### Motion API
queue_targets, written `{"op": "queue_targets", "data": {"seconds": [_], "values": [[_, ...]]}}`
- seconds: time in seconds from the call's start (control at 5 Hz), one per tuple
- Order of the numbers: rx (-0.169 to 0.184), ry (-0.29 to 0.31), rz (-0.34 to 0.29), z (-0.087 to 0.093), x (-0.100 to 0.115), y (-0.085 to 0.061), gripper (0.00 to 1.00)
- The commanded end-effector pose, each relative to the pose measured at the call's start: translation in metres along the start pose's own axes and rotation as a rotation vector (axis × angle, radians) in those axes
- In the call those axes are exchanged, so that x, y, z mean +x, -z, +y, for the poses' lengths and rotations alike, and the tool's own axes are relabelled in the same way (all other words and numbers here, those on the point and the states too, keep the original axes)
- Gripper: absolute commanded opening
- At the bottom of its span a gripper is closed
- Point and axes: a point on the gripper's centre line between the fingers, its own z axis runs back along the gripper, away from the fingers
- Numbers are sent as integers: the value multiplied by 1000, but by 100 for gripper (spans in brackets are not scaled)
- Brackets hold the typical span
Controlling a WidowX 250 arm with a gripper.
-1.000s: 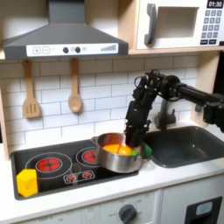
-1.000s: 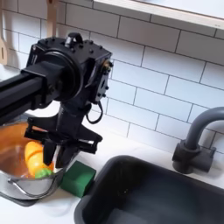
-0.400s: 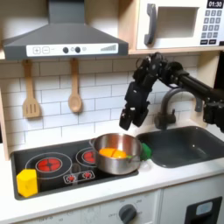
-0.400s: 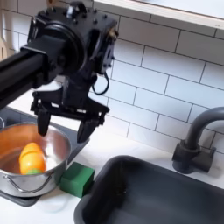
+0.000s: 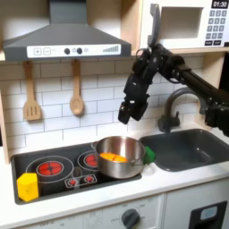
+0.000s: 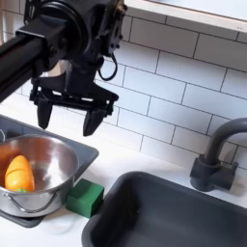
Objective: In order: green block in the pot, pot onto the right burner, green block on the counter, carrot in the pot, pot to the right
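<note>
The silver pot [image 5: 120,157] [image 6: 39,174] stands on the right edge of the black stovetop. The orange carrot [image 5: 114,157] [image 6: 19,173] lies inside it. The green block [image 5: 148,155] [image 6: 86,197] rests on the pale counter [image 5: 170,179] between the pot and the dark sink [image 5: 190,147] [image 6: 164,210]. My gripper [image 5: 129,112] [image 6: 68,118] hangs open above the pot, well clear of its rim, with nothing between its fingers.
A yellow block [image 5: 28,186] sits at the stovetop's left front corner in the first exterior view. A dark curved faucet [image 5: 174,107] [image 6: 217,154] stands behind the sink. Two wooden utensils [image 5: 76,89] hang on the tiled wall. A range hood [image 5: 63,36] and a microwave [image 5: 183,22] overhang the work area.
My gripper has risen from inside the pot to well above it, open. The carrot stays lying in the pot.
</note>
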Motion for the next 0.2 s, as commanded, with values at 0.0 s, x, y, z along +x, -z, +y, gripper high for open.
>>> {"op": "queue_targets", "data": {"seconds": [0.0], "values": [[-9,20,15,2,5,-3,100]]}}
